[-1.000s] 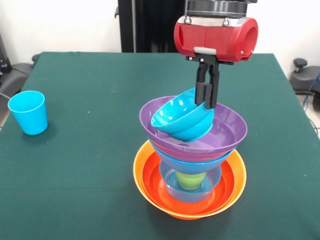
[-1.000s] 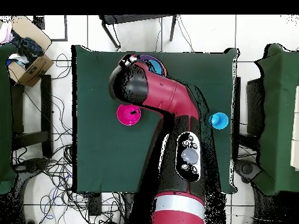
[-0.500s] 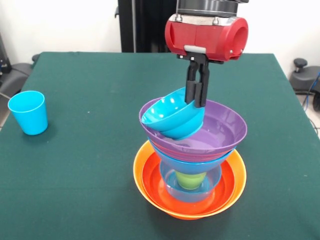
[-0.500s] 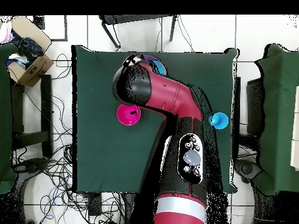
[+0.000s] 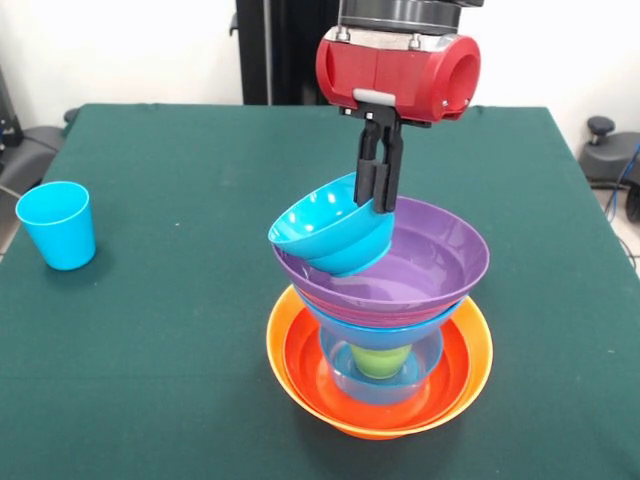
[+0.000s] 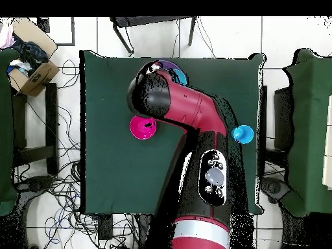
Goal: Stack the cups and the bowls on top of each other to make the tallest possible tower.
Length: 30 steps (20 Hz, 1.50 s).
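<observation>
The claw (image 5: 378, 188) grips the small blue bowl's (image 5: 328, 226) rim, tilted over the purple bowl's (image 5: 430, 265) edge. Level and centre it over the purple bowl before release.

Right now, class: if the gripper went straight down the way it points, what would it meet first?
The gripper, shut on the rim of the small blue bowl, points straight down. Below it lies the inside of the purple bowl topping the tower, probably the first contact, though depth is uncertain.
</observation>
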### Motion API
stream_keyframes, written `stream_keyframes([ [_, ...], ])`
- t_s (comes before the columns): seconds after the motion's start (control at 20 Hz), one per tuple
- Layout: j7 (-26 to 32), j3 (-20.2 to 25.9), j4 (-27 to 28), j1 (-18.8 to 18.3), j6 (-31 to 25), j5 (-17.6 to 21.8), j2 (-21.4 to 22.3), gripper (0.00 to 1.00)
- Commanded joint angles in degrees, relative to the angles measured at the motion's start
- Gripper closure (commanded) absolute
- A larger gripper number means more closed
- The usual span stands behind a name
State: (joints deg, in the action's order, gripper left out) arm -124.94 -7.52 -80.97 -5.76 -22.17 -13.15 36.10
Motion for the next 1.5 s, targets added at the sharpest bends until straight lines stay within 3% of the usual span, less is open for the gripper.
stream_keyframes([
  [0.05, -7.7, 2.6, -1.0, 1.3, -1.1, -0.1, -4.1, 1.0],
  [0.8, -6.6, 2.8, -0.9, 1.3, 0.8, 0.8, -4.2, 1.0],
  [0.85, -6.3, 3.0, -0.9, 1.2, 1.0, 0.9, -4.2, 0.0],
  [1.5, -6.7, 3.6, -1.7, 0.9, 0.2, 0.2, -3.9, 0.0],
])
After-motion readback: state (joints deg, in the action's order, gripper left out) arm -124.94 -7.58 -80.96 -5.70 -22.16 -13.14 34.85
